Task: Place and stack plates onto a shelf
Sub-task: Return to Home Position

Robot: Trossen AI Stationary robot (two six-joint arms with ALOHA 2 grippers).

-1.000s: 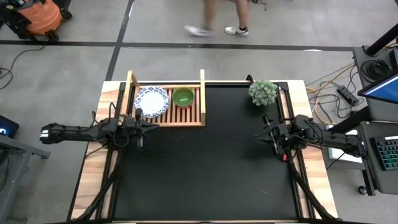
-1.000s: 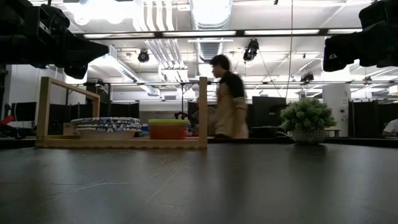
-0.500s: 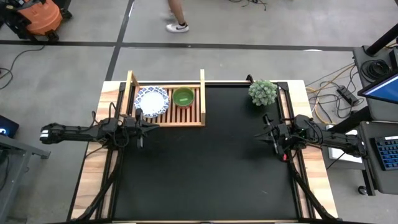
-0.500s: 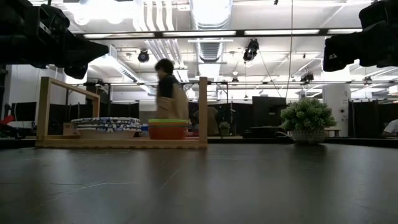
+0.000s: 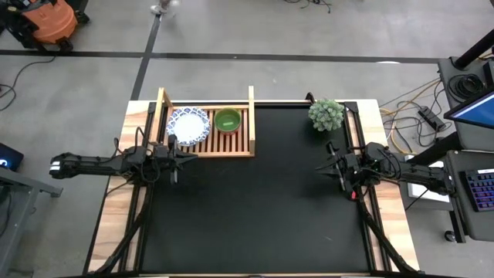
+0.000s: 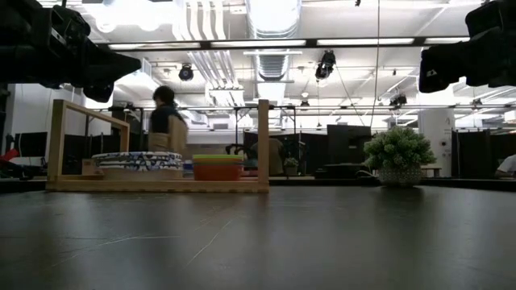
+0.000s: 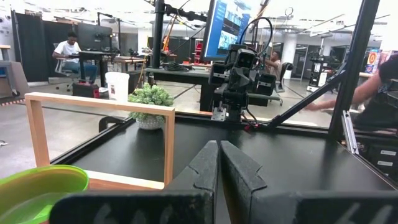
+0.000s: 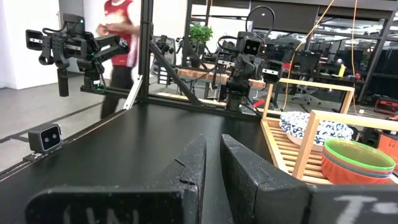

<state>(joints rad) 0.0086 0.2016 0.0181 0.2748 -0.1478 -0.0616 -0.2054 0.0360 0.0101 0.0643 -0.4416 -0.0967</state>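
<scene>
The blue-rimmed plates [image 5: 189, 123] lie stacked on the left half of the wooden shelf [image 5: 241, 147], at the table's far left. They also show in the low view [image 6: 137, 160] and the right wrist view [image 8: 311, 127]. My left gripper [image 5: 191, 157] hovers shut and empty just near of the shelf's front rail, above the table. My right gripper [image 5: 325, 164] hovers shut and empty at the table's right side. Each wrist view shows its own gripper, the left [image 7: 219, 155] and the right [image 8: 212, 152], holding nothing.
A stack of bowls, green on top [image 5: 228, 120], sits on the shelf's right half beside the plates, and shows in the low view [image 6: 216, 167]. A potted plant [image 5: 326, 114] stands at the far right. A person [image 6: 165, 129] is in the room beyond the table's far edge.
Both arms have kept still. A person beyond the table's far edge has walked toward the left.
</scene>
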